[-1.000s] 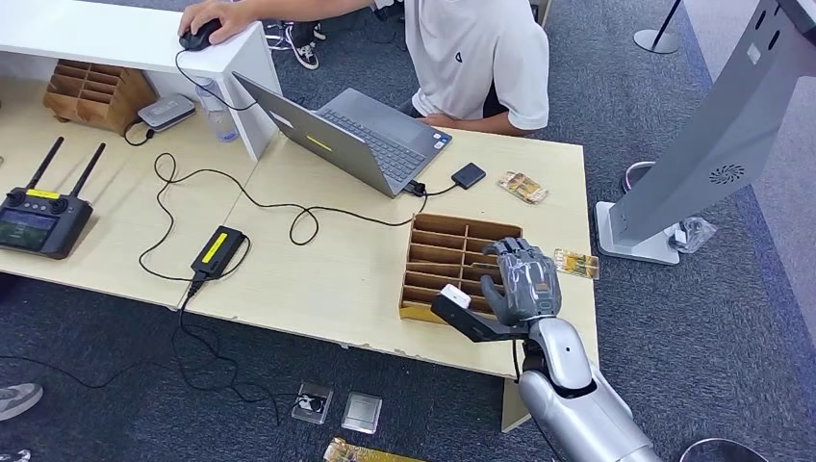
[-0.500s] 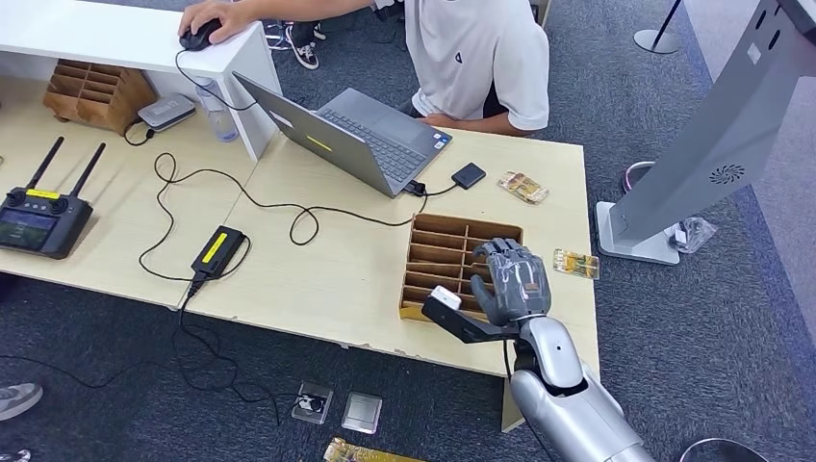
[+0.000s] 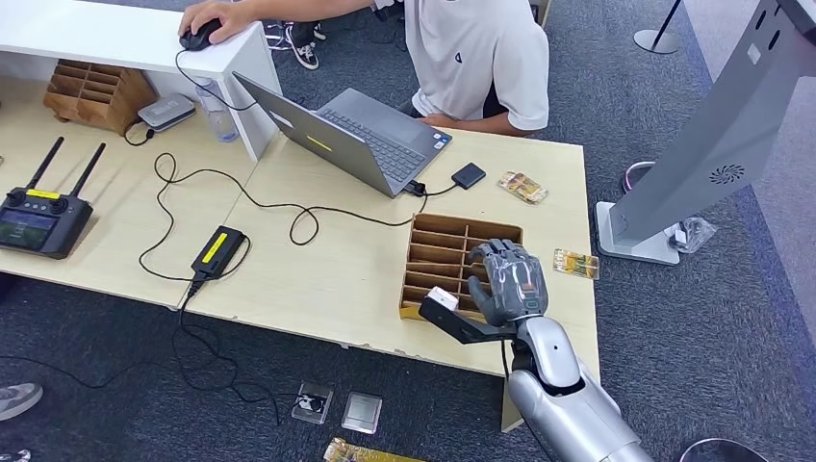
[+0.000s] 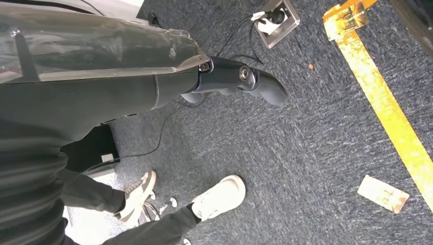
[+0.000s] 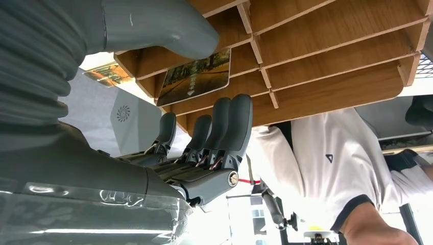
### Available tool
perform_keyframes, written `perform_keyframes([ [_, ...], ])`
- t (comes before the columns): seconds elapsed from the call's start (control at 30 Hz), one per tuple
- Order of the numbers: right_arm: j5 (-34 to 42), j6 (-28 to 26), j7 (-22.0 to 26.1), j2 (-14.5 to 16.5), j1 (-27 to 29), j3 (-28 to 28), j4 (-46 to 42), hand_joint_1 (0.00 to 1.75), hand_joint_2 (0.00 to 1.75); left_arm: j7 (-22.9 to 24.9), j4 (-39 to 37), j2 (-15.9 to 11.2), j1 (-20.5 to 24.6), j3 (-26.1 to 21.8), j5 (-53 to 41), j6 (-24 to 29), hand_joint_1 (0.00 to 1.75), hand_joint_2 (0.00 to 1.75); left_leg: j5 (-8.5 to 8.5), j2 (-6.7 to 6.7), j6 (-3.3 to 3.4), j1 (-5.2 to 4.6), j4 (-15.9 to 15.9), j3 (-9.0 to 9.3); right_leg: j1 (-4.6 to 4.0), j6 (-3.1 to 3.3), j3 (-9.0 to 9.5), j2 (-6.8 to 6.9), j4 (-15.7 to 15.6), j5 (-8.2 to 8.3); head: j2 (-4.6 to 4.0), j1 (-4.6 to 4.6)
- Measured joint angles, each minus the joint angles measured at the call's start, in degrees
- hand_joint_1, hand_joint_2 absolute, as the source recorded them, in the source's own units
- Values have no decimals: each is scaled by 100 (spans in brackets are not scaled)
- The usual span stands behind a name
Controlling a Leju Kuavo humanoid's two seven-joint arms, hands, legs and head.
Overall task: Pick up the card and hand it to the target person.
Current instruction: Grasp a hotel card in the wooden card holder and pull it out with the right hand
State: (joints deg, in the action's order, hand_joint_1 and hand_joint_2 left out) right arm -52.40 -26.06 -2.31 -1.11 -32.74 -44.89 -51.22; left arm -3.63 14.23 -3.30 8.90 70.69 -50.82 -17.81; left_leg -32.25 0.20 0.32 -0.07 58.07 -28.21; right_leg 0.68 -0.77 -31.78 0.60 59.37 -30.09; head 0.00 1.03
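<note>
A pale wooden table (image 3: 327, 279) is set on dark blue-grey carpet (image 3: 693, 337). A white raised shelf (image 3: 115, 38) is seen at the table's far left, and a grey stand (image 3: 717, 144) to its right.

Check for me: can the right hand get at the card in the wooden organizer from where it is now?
Probably yes. The right hand hovers open above the wooden organizer, and the card stands in a slot by its fingers, nothing between them.

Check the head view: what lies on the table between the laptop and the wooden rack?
A black cable crosses bare tabletop there, in the head view.
</note>
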Motion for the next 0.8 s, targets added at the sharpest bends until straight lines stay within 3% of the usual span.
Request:
perform_keyframes([
  [0.53,97,-54,-127,-168,-60,11,84,94,175,0,-7,0,-6,0,22,15,0,175,0,0,0,0,0,0,0,0,0,0,-1,0,0,0],
  [0.6,97,-57,-126,-184,-60,11,97,104,175,-1,-7,0,-7,0,22,19,0,175,0,0,0,0,0,0,0,0,0,0,-1,0,0,0],
  [0.73,95,-64,-113,-202,-60,10,118,169,175,-4,-7,0,-7,0,25,20,0,175,0,0,0,0,0,0,0,0,0,0,-1,0,0,0],
  [0.8,95,-74,-103,-205,-61,9,123,175,175,-9,-7,0,-7,0,26,20,0,175,0,0,0,0,0,0,0,0,0,0,-1,0,0,0],
])
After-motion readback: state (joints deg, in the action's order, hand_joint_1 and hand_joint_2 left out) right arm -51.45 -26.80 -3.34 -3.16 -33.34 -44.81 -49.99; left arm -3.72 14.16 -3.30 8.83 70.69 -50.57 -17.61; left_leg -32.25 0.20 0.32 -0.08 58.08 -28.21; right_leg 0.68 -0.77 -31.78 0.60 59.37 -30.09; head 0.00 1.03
